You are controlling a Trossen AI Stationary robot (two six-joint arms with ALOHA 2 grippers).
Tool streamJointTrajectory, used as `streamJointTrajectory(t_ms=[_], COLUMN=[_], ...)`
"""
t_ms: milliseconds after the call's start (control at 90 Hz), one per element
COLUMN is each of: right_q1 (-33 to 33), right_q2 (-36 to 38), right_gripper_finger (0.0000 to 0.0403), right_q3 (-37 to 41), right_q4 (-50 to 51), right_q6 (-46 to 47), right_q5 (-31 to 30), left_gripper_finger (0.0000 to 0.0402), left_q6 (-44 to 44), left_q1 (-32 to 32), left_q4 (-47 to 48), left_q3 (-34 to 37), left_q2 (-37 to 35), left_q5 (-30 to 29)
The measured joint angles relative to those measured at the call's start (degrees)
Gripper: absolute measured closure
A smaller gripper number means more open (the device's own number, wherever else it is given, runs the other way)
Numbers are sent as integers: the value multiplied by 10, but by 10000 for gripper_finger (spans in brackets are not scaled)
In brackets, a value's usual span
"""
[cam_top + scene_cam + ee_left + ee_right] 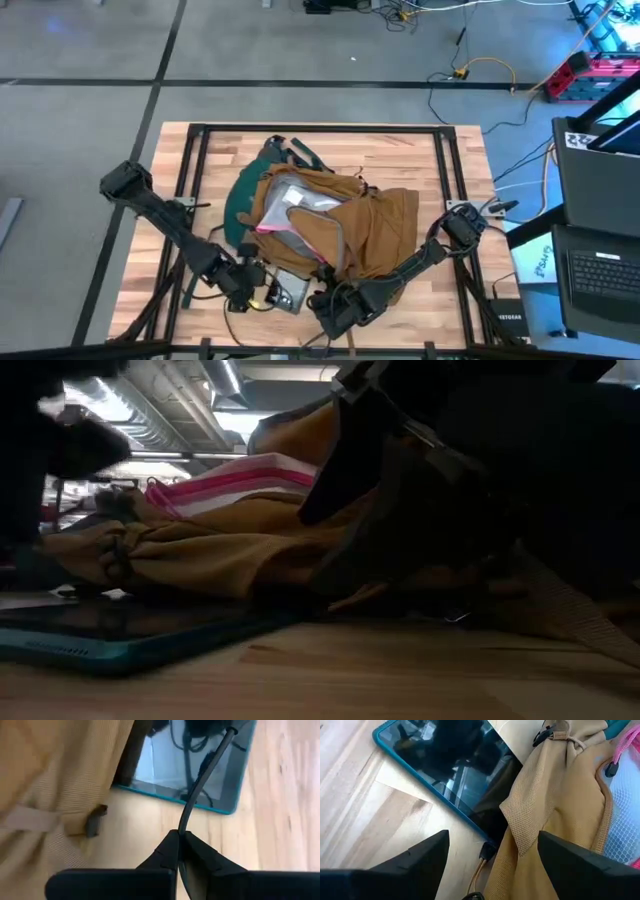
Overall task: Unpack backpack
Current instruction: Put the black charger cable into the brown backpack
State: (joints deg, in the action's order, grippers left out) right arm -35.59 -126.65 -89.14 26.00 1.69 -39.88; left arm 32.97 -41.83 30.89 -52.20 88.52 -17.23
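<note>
Backpack (370,225), tan with a teal back panel, lying opened at the middle of the wooden worktop (450,180); a clear pink-edged pouch (290,210) shows inside its mouth. A teal-framed tablet (445,770) lies flat on the worktop at the bag's near edge, one corner tucked under the fabric.

Left gripper (179,836), at the near left beside the tablet: fingers clenched on a thin dark cable (202,775) that runs across the tablet's screen. Right gripper (492,852), low over the tablet's corner and the bag's edge: fingers spread wide, grasping nothing.

Step in hand, as judged: clearing the cable. Done well, the cable is drawn away slowly, kept clear of the strap buckle (94,820), and set down apart from the tablet.

Count: one backpack, one pouch, one tablet, one cable, two grippers.
</note>
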Motion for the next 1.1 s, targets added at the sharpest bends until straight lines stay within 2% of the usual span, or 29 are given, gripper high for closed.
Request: streamJointTrajectory(t_ms=[133, 244, 400, 578, 833, 1100], right_q1=[0, 0, 0, 0, 0, 0], right_q2=[0, 0, 0, 0, 0, 0], right_gripper_finger=[114, 114, 114, 114, 114, 114], right_q3=[0, 0, 0, 0, 0, 0], right_q4=[1, 2, 8, 11, 11, 11], right_q6=[0, 7, 12, 17, 17, 17], right_q5=[0, -1, -5, -6, -6, -12], left_gripper_finger=[401, 401, 401, 402, 401, 401], left_q6=[-1, -12, -72, -197, -394, -408], left_q1=[-26, -49, -72, -77, -55, 9], left_q4=[78, 145, 197, 192, 137, 142], left_q3=[-58, -108, -180, -226, -244, -242], left_q2=[-30, -46, -78, -109, -149, -164], left_q5=[-61, -141, -279, -452, -705, -711])
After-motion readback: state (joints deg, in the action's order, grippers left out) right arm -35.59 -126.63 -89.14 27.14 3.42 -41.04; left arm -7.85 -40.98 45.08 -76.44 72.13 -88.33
